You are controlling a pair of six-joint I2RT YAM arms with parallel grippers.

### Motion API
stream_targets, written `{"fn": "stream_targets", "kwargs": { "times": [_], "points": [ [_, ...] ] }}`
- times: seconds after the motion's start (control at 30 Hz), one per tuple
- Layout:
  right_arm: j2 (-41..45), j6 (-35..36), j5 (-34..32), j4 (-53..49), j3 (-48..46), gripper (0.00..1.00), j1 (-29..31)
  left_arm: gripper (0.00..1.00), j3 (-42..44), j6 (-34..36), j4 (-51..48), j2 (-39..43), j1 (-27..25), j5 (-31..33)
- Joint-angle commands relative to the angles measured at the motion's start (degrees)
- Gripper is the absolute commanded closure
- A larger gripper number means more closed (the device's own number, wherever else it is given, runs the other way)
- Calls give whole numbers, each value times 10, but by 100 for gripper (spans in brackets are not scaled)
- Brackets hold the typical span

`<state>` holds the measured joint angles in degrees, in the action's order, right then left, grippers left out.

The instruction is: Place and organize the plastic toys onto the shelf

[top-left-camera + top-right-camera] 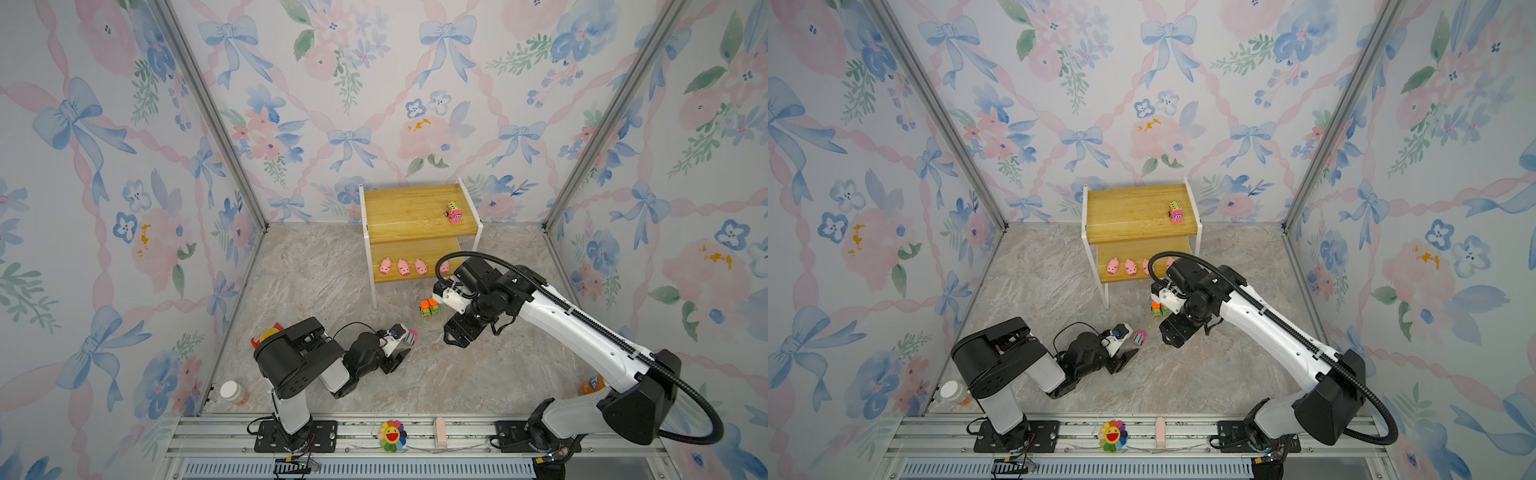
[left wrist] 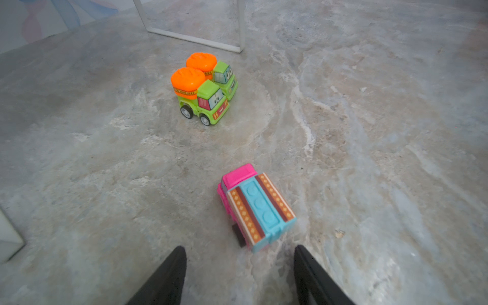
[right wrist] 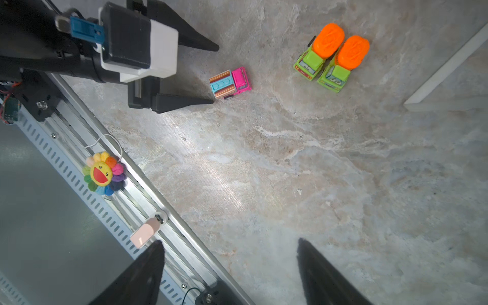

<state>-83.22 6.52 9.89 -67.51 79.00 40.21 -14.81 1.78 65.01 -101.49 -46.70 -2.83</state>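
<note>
Colour key. Shelf (image 1: 415, 208) — honey-yellow wood-grain boards in a white frame. Pigs (image 1: 403, 267) on the lower board: pink, with deeper pink snouts. Shelf-top truck (image 1: 454, 212): hot pink, the roof striped green, yellow and orange. Desk truck (image 2: 256, 208): hot-pink cab; the roof has a turquoise centre band flanked by brown stripes and orange bands of pale diamonds. Paired trucks (image 2: 204, 89) — lime-green bodies, orange tops, black wheels with white hubs. Desk (image 2: 369, 158): grey-beige marbling, white veins. Flower (image 3: 103, 173): rainbow petals, yellow face, red mouth. Walls (image 1: 374, 104): pale, with blue bows, pink ribbons and pink blooms.
</note>
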Motion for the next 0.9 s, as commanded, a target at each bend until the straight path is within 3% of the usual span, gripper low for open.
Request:
{"fn": "stream_targets", "kwargs": {
  "times": [0.0, 0.43, 0.7, 0.87],
  "points": [
    [-18, 11, -26, -30, 20, 19, 7, 32, -9, -45, -6, 10, 1, -10],
    [-21, 6, -22, -1, 4, 18, 8, 28, -40, -47, -3, -17, -25, 13],
    [-4, -5, -28, 6, -8, 18, 7, 45, -60, -44, 24, -63, -26, 18],
    [-1, -10, -32, 6, -9, 20, 7, 65, -65, -28, 30, -77, -24, 17]
  ]
}}
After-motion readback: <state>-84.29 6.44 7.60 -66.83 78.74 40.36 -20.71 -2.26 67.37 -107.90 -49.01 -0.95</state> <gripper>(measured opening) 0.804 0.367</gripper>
